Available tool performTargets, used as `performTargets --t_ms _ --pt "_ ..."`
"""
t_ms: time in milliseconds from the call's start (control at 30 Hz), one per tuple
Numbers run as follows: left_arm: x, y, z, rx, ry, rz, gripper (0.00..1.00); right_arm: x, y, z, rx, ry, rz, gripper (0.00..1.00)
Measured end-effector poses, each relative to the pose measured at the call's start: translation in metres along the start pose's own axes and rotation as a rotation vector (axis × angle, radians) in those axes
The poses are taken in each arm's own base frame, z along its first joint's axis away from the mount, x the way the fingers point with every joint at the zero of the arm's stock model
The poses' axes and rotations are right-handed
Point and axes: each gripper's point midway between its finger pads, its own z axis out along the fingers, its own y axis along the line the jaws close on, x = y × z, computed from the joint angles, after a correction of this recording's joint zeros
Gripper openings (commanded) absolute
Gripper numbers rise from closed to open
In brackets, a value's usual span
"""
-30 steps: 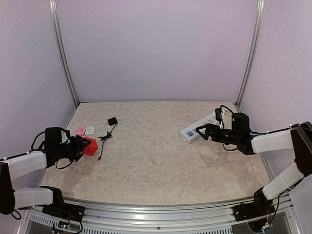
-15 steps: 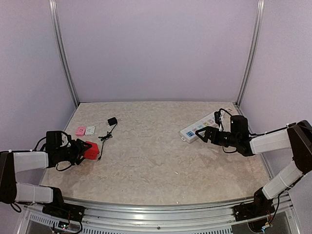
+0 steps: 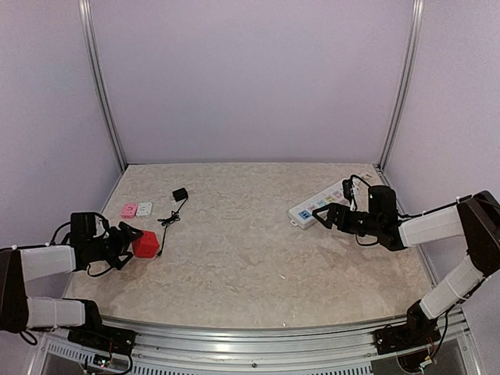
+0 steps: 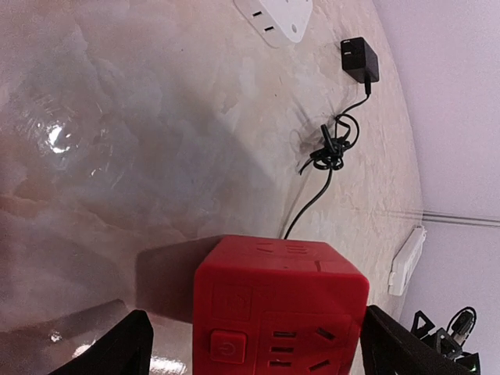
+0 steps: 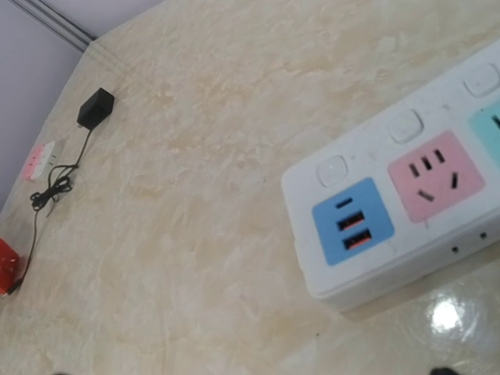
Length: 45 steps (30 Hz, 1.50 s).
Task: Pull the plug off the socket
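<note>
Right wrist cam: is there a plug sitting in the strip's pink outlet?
No: the pink outlet on the power strip shows bare slots with nothing inserted.

Left pincer [image 3: 131, 242], right pincer [image 3: 322, 217]: both agape

Red outlet cube [image 4: 280, 308] between fingers [image 4: 125, 345], black adapter [image 4: 360, 59]
</note>
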Motion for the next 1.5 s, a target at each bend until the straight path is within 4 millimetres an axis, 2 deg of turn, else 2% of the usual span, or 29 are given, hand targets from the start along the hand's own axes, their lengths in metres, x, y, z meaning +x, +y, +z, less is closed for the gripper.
performTargets --t_ms 333,500,567,700,867,1000,1100,1200,1367,1500 --pt "-0.012 0.007 -0.022 -0.085 -0.101 0.026 0.87 0.001 0.0 0.001 -0.006 0.006 0.006 1.0" --pt "-0.016 0.001 -0.03 -0.094 -0.115 0.051 0.94 0.002 0.002 0.001 -0.015 0.01 0.012 1.0" --pt "-0.022 -0.011 -0.035 -0.088 -0.134 0.086 0.99 0.003 0.003 0.001 -0.021 0.014 0.012 1.0" --pt "-0.036 -0.044 -0.046 -0.077 -0.185 0.172 0.99 0.004 0.006 0.0 -0.035 0.021 0.002 1.0" --pt "-0.047 -0.1 -0.062 -0.026 -0.237 0.306 0.99 0.0 0.01 -0.004 -0.038 0.021 -0.026 1.0" --pt "-0.049 -0.153 -0.064 0.011 -0.244 0.437 0.99 -0.01 0.021 -0.008 -0.048 0.006 -0.065 1.0" --pt "-0.032 -0.193 -0.054 0.052 -0.208 0.553 0.99 -0.015 0.035 -0.008 -0.056 0.005 -0.112 1.0" --pt "-0.004 -0.223 -0.036 0.072 -0.155 0.685 0.99 -0.013 0.053 -0.006 -0.067 0.016 -0.17 1.0" --pt "0.051 -0.236 0.003 0.05 -0.042 0.871 0.99 0.001 0.073 -0.005 -0.064 0.04 -0.245 1.0" --pt "0.096 -0.218 0.037 0.004 0.074 0.974 0.99 0.017 0.088 -0.005 -0.078 0.053 -0.292 1.0"
